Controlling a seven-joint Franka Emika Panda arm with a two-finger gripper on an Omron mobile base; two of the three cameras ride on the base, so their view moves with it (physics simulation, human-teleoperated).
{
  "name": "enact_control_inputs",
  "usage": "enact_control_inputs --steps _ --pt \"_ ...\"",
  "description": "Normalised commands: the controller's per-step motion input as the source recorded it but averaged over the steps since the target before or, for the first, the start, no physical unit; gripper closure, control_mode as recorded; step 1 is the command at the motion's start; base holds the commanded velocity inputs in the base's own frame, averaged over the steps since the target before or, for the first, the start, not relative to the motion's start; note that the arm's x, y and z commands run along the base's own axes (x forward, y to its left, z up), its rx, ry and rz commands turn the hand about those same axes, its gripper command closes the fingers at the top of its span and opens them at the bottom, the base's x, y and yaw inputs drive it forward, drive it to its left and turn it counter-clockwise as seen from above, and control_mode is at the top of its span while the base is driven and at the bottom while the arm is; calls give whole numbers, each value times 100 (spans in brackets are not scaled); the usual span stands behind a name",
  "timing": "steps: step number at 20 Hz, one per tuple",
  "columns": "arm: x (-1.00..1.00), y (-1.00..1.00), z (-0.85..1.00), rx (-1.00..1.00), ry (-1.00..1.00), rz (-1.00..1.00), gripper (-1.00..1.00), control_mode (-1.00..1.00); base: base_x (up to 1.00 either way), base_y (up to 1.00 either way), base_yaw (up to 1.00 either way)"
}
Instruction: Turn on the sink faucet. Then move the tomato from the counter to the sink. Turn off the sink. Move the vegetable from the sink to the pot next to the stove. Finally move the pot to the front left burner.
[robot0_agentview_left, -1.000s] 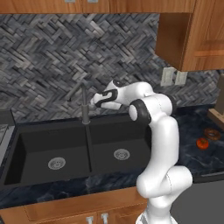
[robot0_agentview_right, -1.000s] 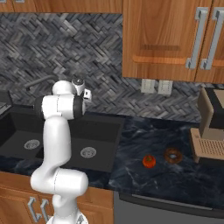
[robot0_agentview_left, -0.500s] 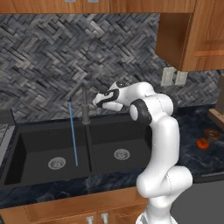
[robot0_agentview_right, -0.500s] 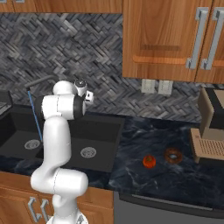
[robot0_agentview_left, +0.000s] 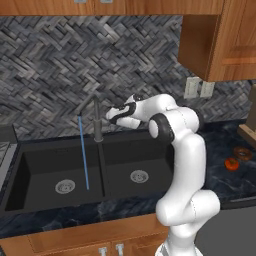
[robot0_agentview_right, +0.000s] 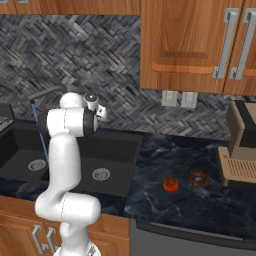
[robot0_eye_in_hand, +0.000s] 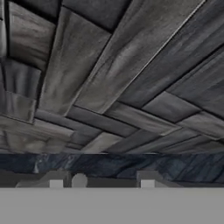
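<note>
Over the sink (robot0_agentview_left: 30, 150), the faucet (robot0_agentview_left: 97, 120) runs, a thin blue stream (robot0_agentview_left: 83, 155) falling into the left basin; the gripper (robot0_agentview_left: 113, 116) hangs just right of the faucet, close to the backsplash (robot0_eye_in_hand: 109, 74), and whether its jaws are wide or narrow cannot be told. On the counter (robot0_agentview_right: 165, 155) right of the sink, well apart from the arm, the tomato (robot0_agentview_right: 170, 184) lies near a brown ring-shaped item (robot0_agentview_right: 197, 177); a coffee machine (robot0_agentview_right: 240, 150) stands at the far right.

Base views: behind arm, left/right, share sink (robot0_agentview_left: 60, 165) | hand view: close on backsplash (robot0_eye_in_hand: 109, 78)
</note>
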Motion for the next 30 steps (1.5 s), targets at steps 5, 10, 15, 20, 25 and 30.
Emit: enact_control_inputs --steps 5,10,15,20,25,30 --pt "-30 0 54 2 -12 -2 -100 -100 0 0 0" --pt "-41 0 68 1 -10 -1 -100 -100 0 0 0" --pt "-65 -11 58 0 -8 -3 -100 -100 0 0 0" --pt "-69 -24 62 0 -4 -8 -100 -100 0 0 0" --pt "-50 -28 82 1 3 -9 -100 -100 0 0 0" --pt "-29 -21 83 0 25 -8 -100 -100 0 0 0"
